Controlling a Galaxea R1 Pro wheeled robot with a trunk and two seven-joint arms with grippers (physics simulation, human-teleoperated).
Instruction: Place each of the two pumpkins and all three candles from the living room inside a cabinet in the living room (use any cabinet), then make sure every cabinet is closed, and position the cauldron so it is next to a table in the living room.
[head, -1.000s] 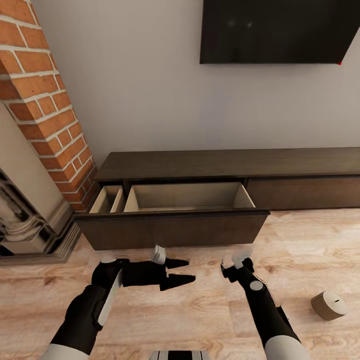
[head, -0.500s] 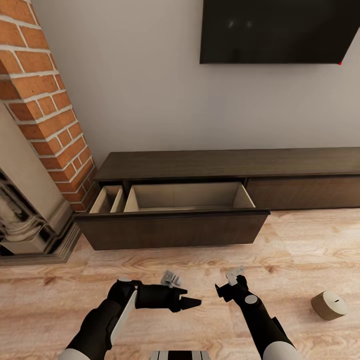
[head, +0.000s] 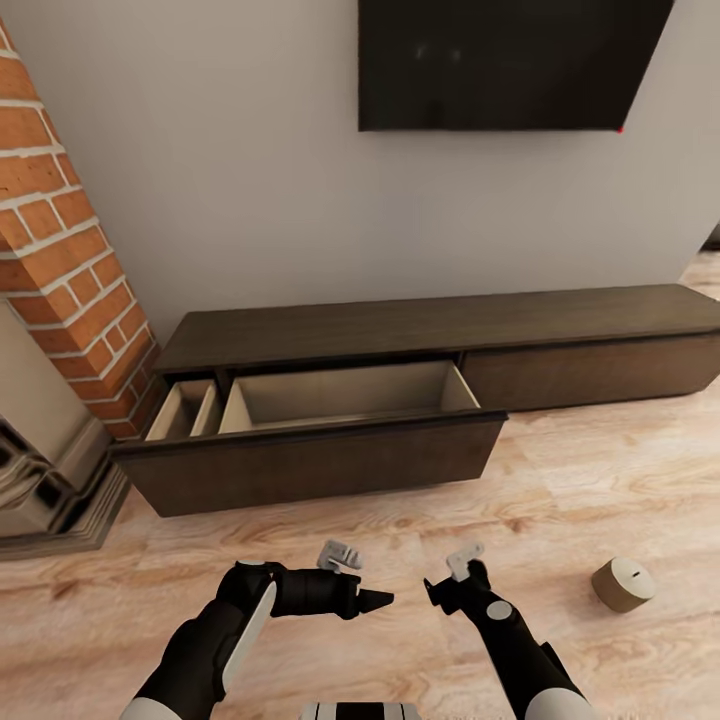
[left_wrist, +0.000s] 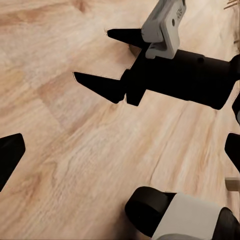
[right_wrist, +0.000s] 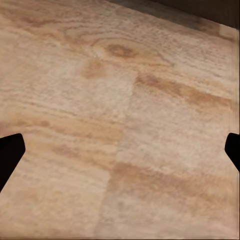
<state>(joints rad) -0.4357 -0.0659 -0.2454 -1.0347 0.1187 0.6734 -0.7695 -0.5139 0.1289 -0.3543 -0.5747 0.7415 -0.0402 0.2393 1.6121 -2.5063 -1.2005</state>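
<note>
The long dark-brown cabinet (head: 420, 325) stands against the wall, its left drawer (head: 310, 465) pulled out. The drawer's pale wide compartment (head: 340, 395) and narrow side compartment (head: 185, 410) show nothing inside. One candle (head: 622, 584) stands on the floor at the right, well away from both arms. My left gripper (head: 378, 600) (left_wrist: 121, 152) hovers low over the floor, open and empty. Close beside it is my right gripper (head: 432, 590) (left_wrist: 92, 55) (right_wrist: 120, 150), also open, with only floorboards between its fingers. The pumpkins are out of view.
A red brick chimney (head: 70, 250) with a grey ornate fireplace surround (head: 40, 480) stands at the left, next to the open drawer. A dark TV (head: 500, 60) hangs on the wall above the cabinet. Light wood floor (head: 560, 480) spreads before the cabinet.
Both arms have drawn back from the drawer front toward my body and sit lower in view. The camera has turned right, shifting the cabinet, fireplace and candle leftward in the picture.
</note>
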